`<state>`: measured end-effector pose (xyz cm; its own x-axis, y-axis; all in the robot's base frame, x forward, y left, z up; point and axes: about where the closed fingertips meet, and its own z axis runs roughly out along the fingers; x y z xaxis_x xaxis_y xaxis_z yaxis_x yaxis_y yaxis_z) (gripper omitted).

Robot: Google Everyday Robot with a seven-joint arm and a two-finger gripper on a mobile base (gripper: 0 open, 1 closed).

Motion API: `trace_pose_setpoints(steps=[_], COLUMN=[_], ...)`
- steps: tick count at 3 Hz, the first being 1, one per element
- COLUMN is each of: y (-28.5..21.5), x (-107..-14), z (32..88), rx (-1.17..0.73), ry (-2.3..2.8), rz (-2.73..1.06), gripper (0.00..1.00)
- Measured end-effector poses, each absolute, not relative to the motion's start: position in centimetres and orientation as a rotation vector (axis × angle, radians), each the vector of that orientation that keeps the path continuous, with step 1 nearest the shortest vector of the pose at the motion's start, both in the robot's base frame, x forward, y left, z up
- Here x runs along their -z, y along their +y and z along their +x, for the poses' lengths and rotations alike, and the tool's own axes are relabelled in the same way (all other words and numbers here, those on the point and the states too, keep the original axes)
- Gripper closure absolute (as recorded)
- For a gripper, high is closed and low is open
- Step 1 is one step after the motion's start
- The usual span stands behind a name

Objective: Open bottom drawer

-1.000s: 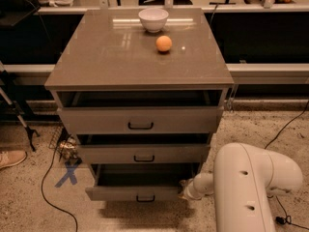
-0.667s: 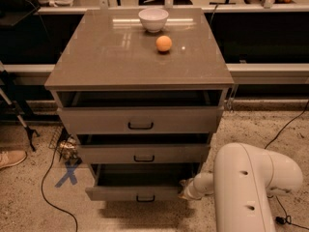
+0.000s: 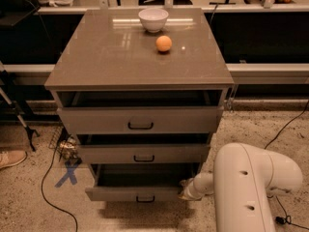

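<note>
Grey-taupe and slim-fronted, the bottom drawer [image 3: 120,193] sits lowest in the cabinet [image 3: 120,62], near the floor. It stands pulled out farther than the middle drawer [image 3: 111,153] and top drawer [image 3: 96,121] above it, with its dark interior showing. The gripper [image 3: 185,192] is low at the right end of that drawer's front, touching or just beside the corner rather than at the small black handle [image 3: 145,198] in the middle. How far it is open, and whether it has hold of anything, cannot be told from this view. The opening looks well along. To finish well, the pull should run straight toward the near side, in line with the drawer's travel, because a tug from one end could skew the box and jam it. A slow, steady draw would also spare the bowl [image 3: 153,19] and orange [image 3: 164,43] on top a jolt.
</note>
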<state>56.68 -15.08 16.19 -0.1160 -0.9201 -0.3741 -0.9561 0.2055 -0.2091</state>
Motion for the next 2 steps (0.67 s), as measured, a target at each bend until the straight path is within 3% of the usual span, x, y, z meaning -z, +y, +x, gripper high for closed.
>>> trace_pose_setpoints(steps=[2], y=[-14.87], x=[-15.98], z=[56.48], rx=[-0.121], ry=[2.068], rz=[-1.746], gripper=[0.04])
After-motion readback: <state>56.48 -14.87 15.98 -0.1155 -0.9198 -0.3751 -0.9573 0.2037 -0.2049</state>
